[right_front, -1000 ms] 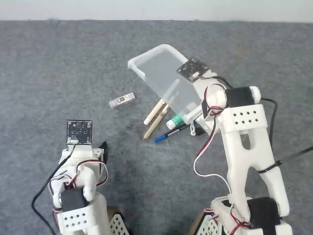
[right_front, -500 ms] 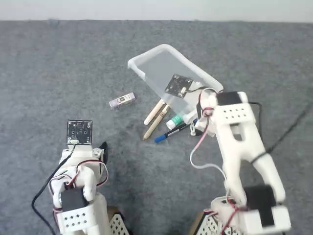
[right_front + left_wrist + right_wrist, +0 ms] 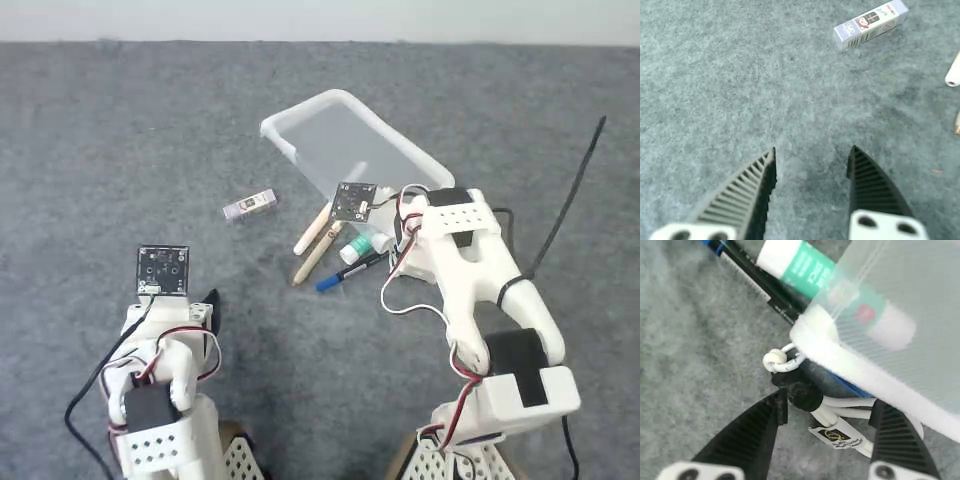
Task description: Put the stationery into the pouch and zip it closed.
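Note:
The translucent pouch (image 3: 345, 150) lies at mid-table, its open end toward the arms. At its mouth lie two beige pens (image 3: 318, 235), a green-and-white glue stick (image 3: 364, 245) and a blue-tipped black pen (image 3: 345, 272). A small lilac box (image 3: 249, 205) sits apart, also ahead of my left gripper (image 3: 811, 150), which is open over bare carpet. My right gripper (image 3: 830, 402) is open at the pouch corner (image 3: 860, 367), its fingers either side of the black zipper slider (image 3: 800, 390) with its white cord (image 3: 776, 360) and tag (image 3: 840, 437). The glue stick (image 3: 805, 267) lies partly under the mesh.
Grey carpet covers the table. The right arm (image 3: 470, 270) bends over the pouch's near corner and hides part of it. The left arm (image 3: 160, 350) sits at the front left, with open carpet between it and the lilac box (image 3: 870, 22).
The right arm has swung down and leftward over the pouch's near corner, its wrist camera now above the pens. The left arm and the stationery have stayed put.

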Controlling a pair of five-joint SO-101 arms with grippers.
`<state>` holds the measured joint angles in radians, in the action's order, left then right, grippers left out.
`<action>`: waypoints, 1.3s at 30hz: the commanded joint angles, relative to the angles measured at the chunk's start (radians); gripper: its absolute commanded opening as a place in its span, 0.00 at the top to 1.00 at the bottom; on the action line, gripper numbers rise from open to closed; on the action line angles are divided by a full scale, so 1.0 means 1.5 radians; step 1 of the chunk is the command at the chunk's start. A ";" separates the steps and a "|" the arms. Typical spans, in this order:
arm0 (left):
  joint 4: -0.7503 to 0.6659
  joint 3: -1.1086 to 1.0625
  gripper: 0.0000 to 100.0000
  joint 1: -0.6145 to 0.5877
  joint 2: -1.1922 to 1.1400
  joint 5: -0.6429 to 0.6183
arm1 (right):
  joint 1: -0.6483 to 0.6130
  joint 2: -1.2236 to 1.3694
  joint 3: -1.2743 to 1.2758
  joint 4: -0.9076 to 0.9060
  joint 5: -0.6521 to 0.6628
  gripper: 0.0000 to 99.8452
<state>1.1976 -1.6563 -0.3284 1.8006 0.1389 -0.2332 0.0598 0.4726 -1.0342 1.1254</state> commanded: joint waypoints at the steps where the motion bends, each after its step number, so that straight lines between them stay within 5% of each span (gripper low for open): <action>1: -0.023 0.013 0.78 0.002 0.010 -0.010 | -0.006 -0.007 0.008 0.008 0.018 0.74; 9: -0.023 0.013 0.78 0.001 0.010 -0.010 | -0.022 -0.007 0.039 0.007 0.015 0.87; 13: -0.023 0.013 0.78 0.000 0.010 -0.010 | -0.024 -0.015 0.039 0.006 -0.065 0.93; 27: -0.023 0.013 0.78 0.000 0.010 -0.010 | -0.054 -0.161 0.038 -0.071 -0.324 0.93; 30: -0.023 0.013 0.78 0.000 0.010 -0.010 | -0.054 -0.161 0.038 -0.094 -0.363 0.85; 33: -0.023 0.013 0.78 0.000 0.010 -0.010 | -0.054 -0.160 0.040 -0.121 -0.374 0.77; 39: -0.023 0.013 0.78 0.000 0.010 -0.010 | -0.066 -0.160 0.078 -0.080 -0.372 0.81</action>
<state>1.1976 -1.6563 -0.3284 1.8006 0.1389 -0.2977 -0.1166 0.5800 -1.1907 0.5808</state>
